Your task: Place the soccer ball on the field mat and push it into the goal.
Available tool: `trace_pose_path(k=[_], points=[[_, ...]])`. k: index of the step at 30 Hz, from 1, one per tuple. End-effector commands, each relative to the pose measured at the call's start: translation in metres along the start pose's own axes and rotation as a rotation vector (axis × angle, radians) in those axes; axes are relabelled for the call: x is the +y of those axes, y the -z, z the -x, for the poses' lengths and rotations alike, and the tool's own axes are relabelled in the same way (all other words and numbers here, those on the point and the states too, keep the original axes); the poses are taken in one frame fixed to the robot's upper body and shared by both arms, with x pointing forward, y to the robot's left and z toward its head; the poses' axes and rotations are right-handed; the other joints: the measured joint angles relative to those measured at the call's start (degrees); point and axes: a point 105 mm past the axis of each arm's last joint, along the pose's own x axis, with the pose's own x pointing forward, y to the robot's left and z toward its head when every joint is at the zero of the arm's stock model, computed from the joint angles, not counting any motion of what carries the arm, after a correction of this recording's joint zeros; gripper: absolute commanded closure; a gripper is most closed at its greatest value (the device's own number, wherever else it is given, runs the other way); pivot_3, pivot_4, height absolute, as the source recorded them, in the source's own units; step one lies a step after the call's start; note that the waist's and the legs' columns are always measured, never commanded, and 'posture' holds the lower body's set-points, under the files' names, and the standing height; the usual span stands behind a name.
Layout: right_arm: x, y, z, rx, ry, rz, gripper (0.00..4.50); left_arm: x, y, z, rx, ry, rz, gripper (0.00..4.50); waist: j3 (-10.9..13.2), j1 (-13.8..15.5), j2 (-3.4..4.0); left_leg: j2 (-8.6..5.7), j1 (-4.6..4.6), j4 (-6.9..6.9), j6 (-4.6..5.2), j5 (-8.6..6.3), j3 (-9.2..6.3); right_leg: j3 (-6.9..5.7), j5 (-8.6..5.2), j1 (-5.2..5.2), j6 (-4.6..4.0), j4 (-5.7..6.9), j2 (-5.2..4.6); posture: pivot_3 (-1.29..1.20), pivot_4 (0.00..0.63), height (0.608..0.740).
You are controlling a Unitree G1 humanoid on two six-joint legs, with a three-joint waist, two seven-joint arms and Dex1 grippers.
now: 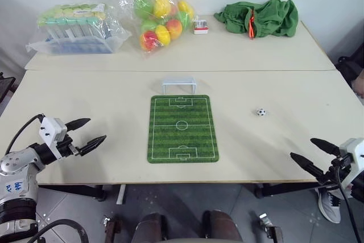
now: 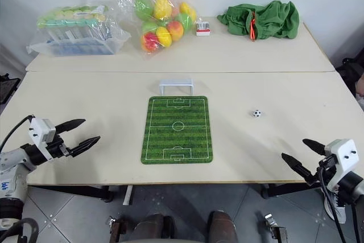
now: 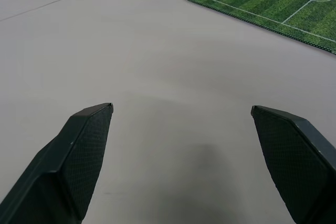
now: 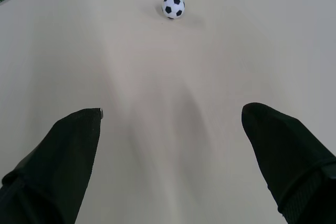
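So from where I'm standing, the left black two-fingered gripper (image 1: 84, 135) hangs over the near left edge of the pale table (image 1: 85, 95) with its fingers spread wide and nothing in them, basically parked out of the way. The flat green grass-print field mat (image 1: 182, 128) lies in the middle with the little pale grey-white plastic goal (image 1: 178, 85) right at its far end, so a straight push up the pitch would score. The tiny white-and-black soccer ball (image 1: 261, 112) sits on bare table right of the mat, and the right gripper (image 1: 313, 155), gaping wide and empty, looks lined up to grab it.
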Motion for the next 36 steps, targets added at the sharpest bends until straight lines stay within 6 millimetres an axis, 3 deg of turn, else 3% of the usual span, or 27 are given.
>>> trace_pose_path(k=[1,5,11,20,28,36], points=[[-0.004,-0.006,0.002,-0.005,0.015,0.021,0.02,0.000,-0.004,0.000,-0.005,0.019,-0.048,0.00,0.0,0.0,0.00,0.00,0.00,0.00,0.00,0.00,0.00,0.00,0.00,0.00,0.00,0.00,0.00,0.00,0.150,0.740],[-0.005,-0.010,0.001,-0.011,0.023,0.022,0.02,0.006,-0.010,-0.004,-0.029,-0.038,-0.011,0.00,0.0,0.1,0.00,0.00,0.00,0.01,0.00,0.00,-0.01,-0.01,0.00,0.00,0.00,0.01,0.00,0.00,0.150,0.740],[-0.003,-0.029,-0.008,-0.023,-0.003,0.046,0.02,0.001,-0.014,-0.008,-0.035,-0.013,0.038,0.00,0.0,0.0,0.00,0.00,0.00,0.02,0.00,0.00,-0.01,0.00,0.00,0.00,0.00,0.02,0.00,0.00,0.150,0.740],[0.007,-0.058,-0.068,-0.023,-0.115,0.067,0.02,-0.018,-0.044,-0.027,-0.195,0.118,-0.014,0.00,0.0,-0.1,-0.01,0.03,-0.01,0.09,-0.01,0.01,0.01,0.00,0.00,-0.02,0.00,0.07,0.02,0.00,0.150,0.740],[-0.010,-0.050,-0.128,-0.004,-0.106,0.057,0.02,-0.038,-0.060,-0.041,-0.344,0.258,0.001,0.00,0.0,-0.1,-0.01,-0.28,-0.08,0.13,-0.01,0.01,-0.06,-0.11,0.00,-0.02,0.00,0.08,0.01,0.00,0.150,0.740],[-0.011,-0.035,-0.154,0.051,-0.133,0.046,0.02,-0.050,-0.061,-0.034,-0.370,0.286,0.008,0.00,0.0,-0.4,0.00,-0.30,-0.11,0.11,-0.01,0.01,-0.11,-0.16,0.00,-0.02,0.00,0.07,0.00,0.00,0.150,0.740]])
